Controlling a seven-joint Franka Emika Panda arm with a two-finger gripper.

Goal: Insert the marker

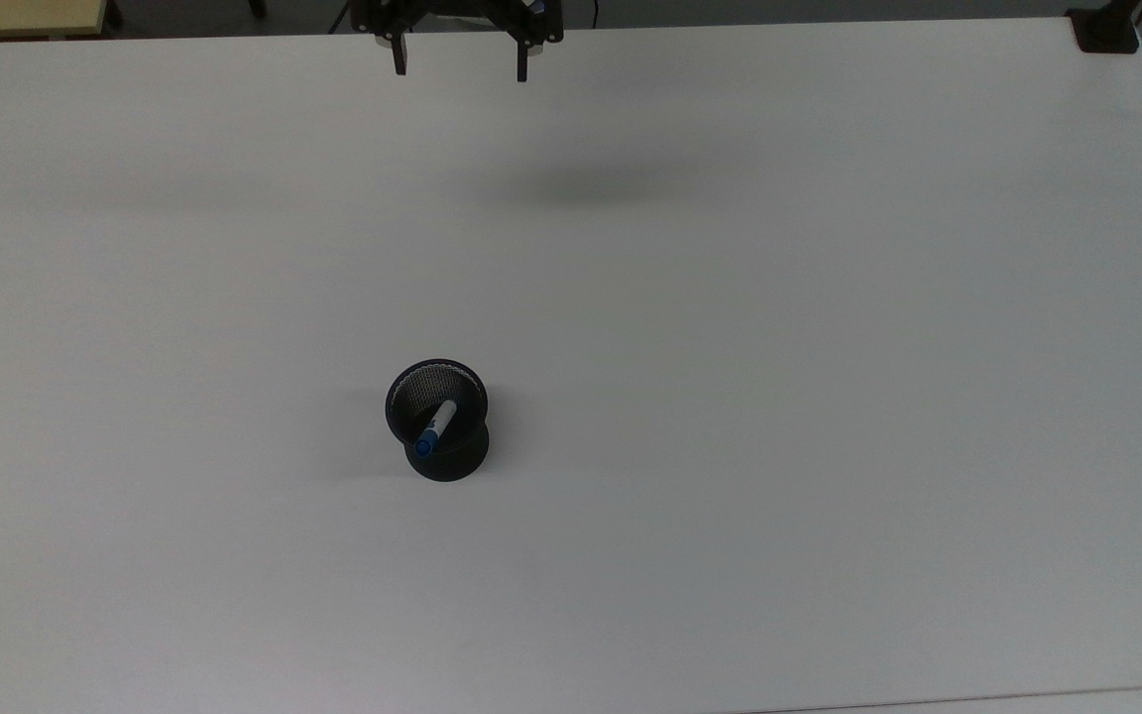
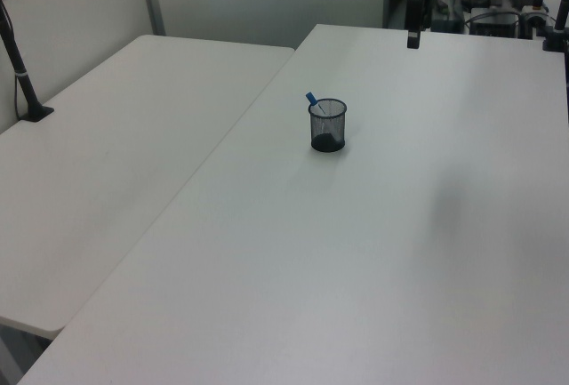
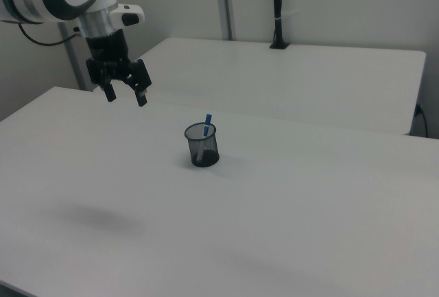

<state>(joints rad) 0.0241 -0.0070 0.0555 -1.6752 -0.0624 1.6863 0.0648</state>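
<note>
Standing alone on the table (image 1: pixel 829 397), a mesh cup (image 1: pixel 437 421) holds the marker (image 1: pixel 435 427).

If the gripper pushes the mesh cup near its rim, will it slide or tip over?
The cup looks light, being thin mesh, so it would probably slide easily. It stands taller than wide, and the marker leans on one side, so a rim-high push may tip it.

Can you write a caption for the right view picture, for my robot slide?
Marker stands inside the black mesh cup while the open, empty gripper hangs apart above the white table.
</note>
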